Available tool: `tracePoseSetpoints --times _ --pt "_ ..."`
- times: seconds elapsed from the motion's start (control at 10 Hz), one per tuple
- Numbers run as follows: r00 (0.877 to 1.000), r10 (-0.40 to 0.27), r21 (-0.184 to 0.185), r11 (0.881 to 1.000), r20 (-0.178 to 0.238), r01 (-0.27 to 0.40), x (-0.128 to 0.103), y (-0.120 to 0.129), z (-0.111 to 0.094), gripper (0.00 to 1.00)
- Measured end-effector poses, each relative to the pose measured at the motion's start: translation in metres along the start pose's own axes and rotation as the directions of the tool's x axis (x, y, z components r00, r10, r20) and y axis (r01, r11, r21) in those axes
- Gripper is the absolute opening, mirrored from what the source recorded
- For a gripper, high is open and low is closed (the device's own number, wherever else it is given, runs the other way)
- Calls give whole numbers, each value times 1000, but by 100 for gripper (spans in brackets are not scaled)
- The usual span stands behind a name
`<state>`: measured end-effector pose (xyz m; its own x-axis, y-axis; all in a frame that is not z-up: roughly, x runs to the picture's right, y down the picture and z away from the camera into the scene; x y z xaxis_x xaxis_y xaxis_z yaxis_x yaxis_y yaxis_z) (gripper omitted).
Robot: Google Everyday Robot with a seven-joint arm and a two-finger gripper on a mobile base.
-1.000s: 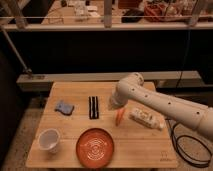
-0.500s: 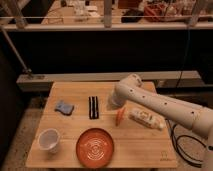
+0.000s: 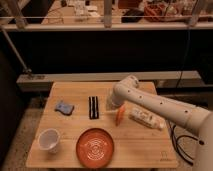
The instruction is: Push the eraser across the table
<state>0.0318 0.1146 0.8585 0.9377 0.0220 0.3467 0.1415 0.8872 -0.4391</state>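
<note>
The eraser is a flat black oblong block with a pale line down its length, lying on the light wooden table near its middle, long side running front to back. My gripper is shut. It hangs low over the table just right of the eraser, with a narrow gap between them. The white arm reaches in from the right and bends down to that spot.
A blue-grey sponge pad lies left of the eraser. An orange carrot and a pale packet lie under the arm on the right. A white cup and an orange plate stand near the front edge.
The arm's end has sunk slightly and edged left toward the eraser. The eraser and the other things have not moved.
</note>
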Motion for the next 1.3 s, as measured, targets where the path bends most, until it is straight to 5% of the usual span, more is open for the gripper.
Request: tracePoseSetpoints --times 0.9,1.3 --pt "1000 -5 -4 1000 12 5 -7 -13 35 1" --pt "999 -32 -1 999 20 32 -30 -19 47 1"
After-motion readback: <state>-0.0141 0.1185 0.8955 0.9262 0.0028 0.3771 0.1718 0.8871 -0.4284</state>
